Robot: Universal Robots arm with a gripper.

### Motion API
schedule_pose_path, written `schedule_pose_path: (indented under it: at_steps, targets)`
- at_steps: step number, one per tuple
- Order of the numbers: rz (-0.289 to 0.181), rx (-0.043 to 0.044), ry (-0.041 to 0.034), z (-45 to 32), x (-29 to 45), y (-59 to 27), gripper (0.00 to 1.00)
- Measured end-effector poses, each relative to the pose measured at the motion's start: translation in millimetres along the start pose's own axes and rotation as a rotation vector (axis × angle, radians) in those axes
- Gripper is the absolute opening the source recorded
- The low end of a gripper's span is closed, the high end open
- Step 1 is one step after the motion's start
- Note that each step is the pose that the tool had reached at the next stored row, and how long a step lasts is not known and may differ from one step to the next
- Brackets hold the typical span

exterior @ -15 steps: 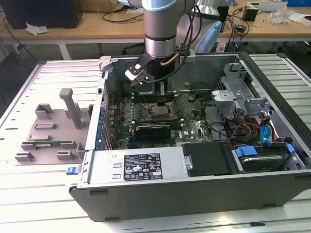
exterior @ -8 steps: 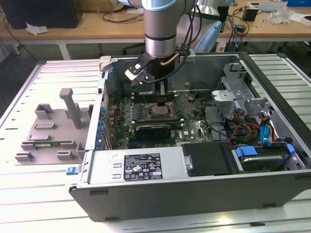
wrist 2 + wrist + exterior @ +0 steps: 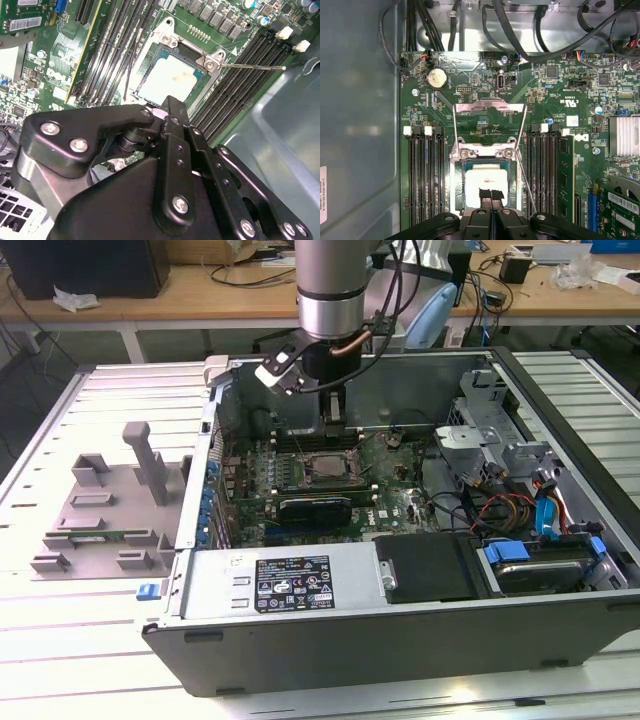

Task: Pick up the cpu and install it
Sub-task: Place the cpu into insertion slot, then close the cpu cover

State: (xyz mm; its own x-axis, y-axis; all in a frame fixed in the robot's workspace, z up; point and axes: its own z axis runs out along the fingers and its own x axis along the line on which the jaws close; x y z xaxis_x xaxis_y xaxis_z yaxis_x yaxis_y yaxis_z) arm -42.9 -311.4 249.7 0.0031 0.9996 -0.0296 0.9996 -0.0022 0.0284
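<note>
First wrist view is giving me the clearest read: my gripper (image 3: 490, 196) is hanging straight over the cpu (image 3: 485, 179). The pads (image 3: 484, 194) are pressing together with nothing showing between them, so I'm calling it clenched and empty. The cpu is lying flat inside the socket (image 3: 456, 156) on the motherboard (image 3: 470, 85), directly under my fingertips. I cannot tell whether the tips are touching its top or hovering just above it. Just beyond my tips the hinged load plate (image 3: 490, 107) is standing open, and the thin lever (image 3: 527, 186) is running along one side of the socket. The chip is square, so there's no long axis to speak of; its edges are running parallel to the memory slots (image 3: 422, 175) flanking it on both sides. In the second wrist view the chip is sitting just past my fingertips, squarely inside its frame. In the exterior view I'm reaching down into the computer case (image 3: 400, 640), poised just above the socket.
</note>
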Motion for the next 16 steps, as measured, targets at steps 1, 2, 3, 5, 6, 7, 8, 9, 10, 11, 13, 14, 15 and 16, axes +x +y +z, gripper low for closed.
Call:
schedule_pose_path:
  at_steps: [1, 2, 3, 5, 6, 7, 8, 9, 10, 11, 13, 14, 15, 16]
  targets:
    - [0.0, 0.0002, -0.0004, -0.2, -0.1, 0.0, 0.11]
    - [0.0, 0.0002, -0.0003, -0.2, 0.0, 0.0, 0.11]
    - [0.0, 0.0002, -0.0004, -0.4, 0.0, 0.0, 0.11]
    - [0.0, 0.0001, -0.0005, -0.5, 0.0, 0.0, 0.11]
    - [0.0, 0.0002, -0.0005, -0.5, -0.1, 0.0, 0.11]
    - [0.0, 0.0002, -0.0005, -0.6, -0.1, 0.0, 0.11]
    - [0.0, 0.0002, -0.0005, -0.6, 0.0, 0.0, 0.11]
    - [0.0, 0.0002, -0.0006, -0.7, -0.1, 0.0, 0.11]
    - [0.0, 0.0002, -0.0007, -0.8, -0.1, 0.0, 0.11]
    - [0.0, 0.0002, -0.0007, -0.8, -0.1, 0.0, 0.11]
    - [0.0, 0.0002, -0.0006, -0.9, -0.1, 0.0, 0.11]
    - [0.0, 0.0005, -0.0011, -1.4, -0.1, 0.0, 0.11]
    - [0.0, 0.0005, -0.0011, -2.3, -0.2, 0.0, 0.11]
    - [0.0, 0.0002, -0.0007, -4.4, -0.2, 0.1, 0.11]
